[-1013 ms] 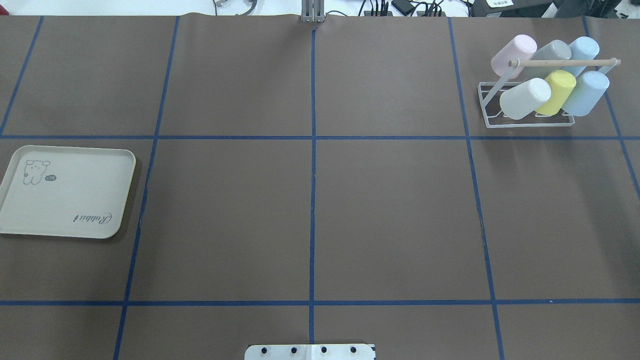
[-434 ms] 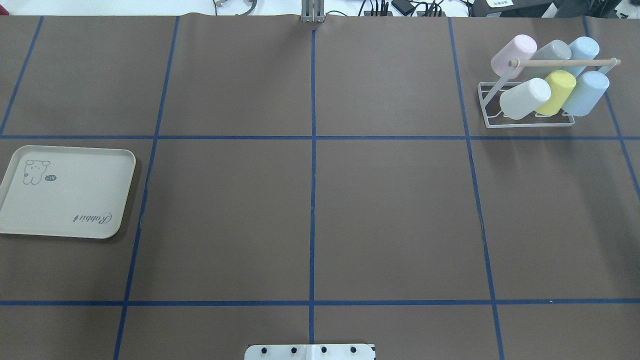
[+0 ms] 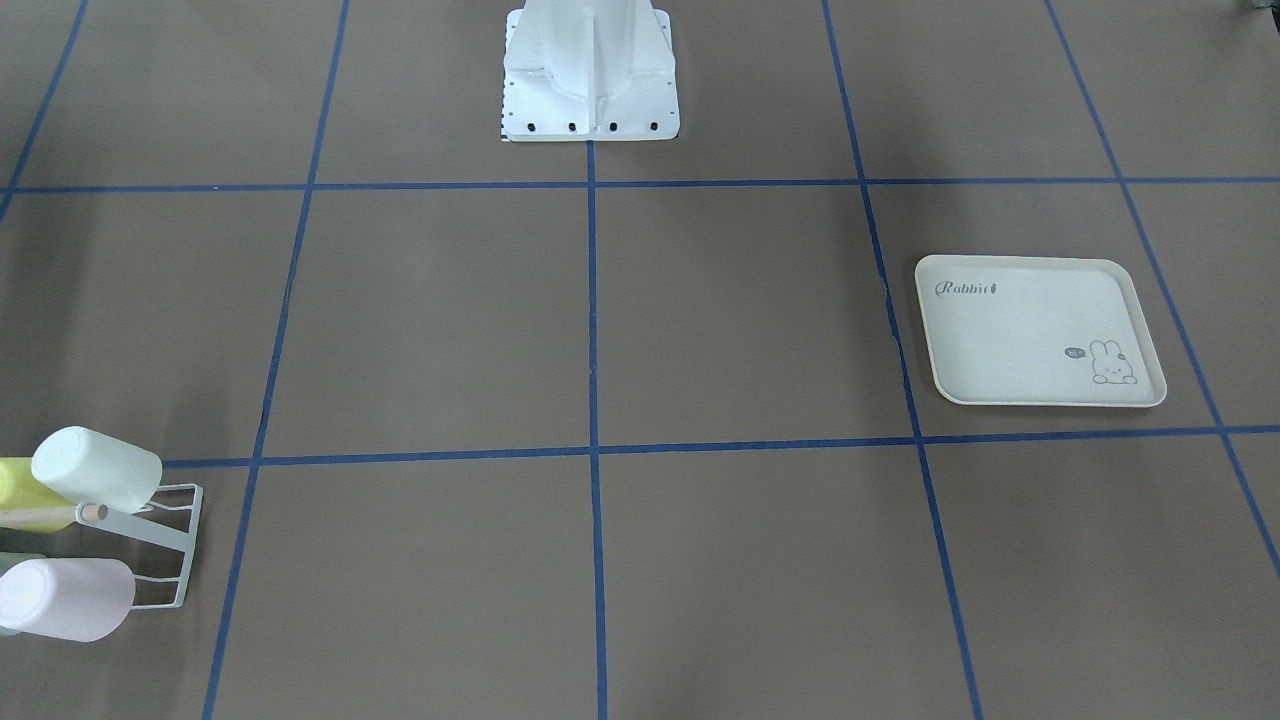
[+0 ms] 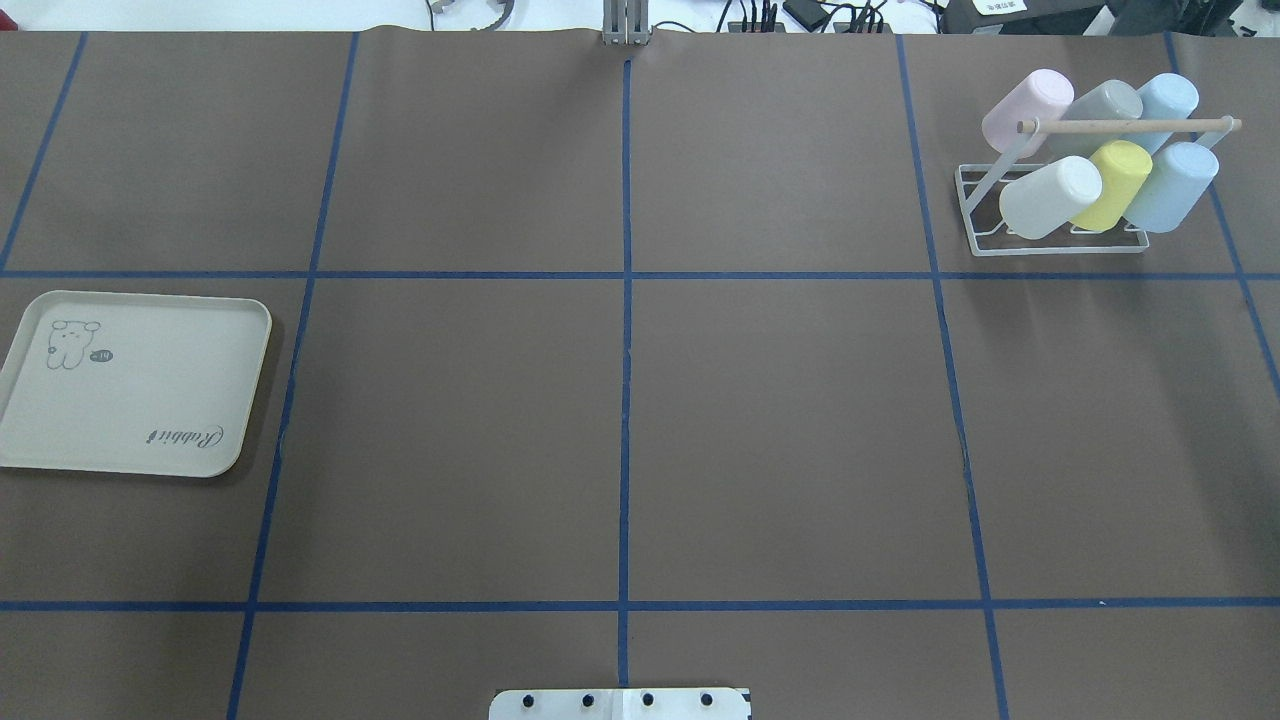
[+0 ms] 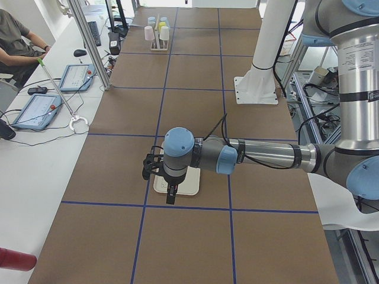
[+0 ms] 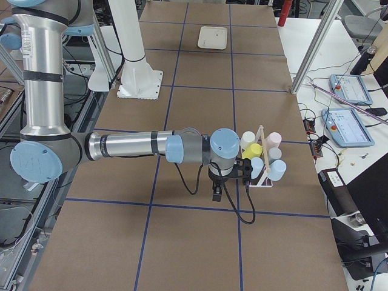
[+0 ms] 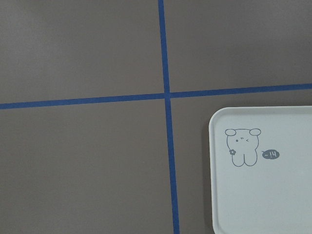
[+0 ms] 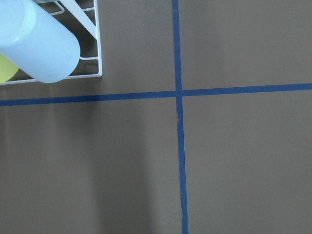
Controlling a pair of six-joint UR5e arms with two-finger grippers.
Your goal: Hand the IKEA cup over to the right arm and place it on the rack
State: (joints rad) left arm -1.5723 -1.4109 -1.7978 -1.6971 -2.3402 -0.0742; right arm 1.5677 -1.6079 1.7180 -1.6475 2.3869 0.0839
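Several pastel cups sit upside down on the white wire rack (image 4: 1050, 245) at the far right of the overhead view, among them a white cup (image 4: 1050, 197), a yellow cup (image 4: 1110, 183) and a pink cup (image 4: 1025, 110). Every cup I see is on that rack. My right gripper (image 6: 216, 193) shows only in the exterior right view, hanging just beside the rack (image 6: 262, 145). Its wrist camera sees a pale blue cup (image 8: 39, 44) over the rack's corner (image 8: 97, 48). My left gripper (image 5: 170, 195) shows only in the exterior left view, above the tray. Whether either gripper is open or shut I cannot tell.
A cream rabbit-print tray (image 4: 130, 400) lies at the left edge, also seen from the front (image 3: 1030, 340) and by the left wrist camera (image 7: 273, 195). The robot's white base (image 3: 590, 80) stands at the table's near middle. A person sits at a side desk with tablets (image 5: 41, 109).
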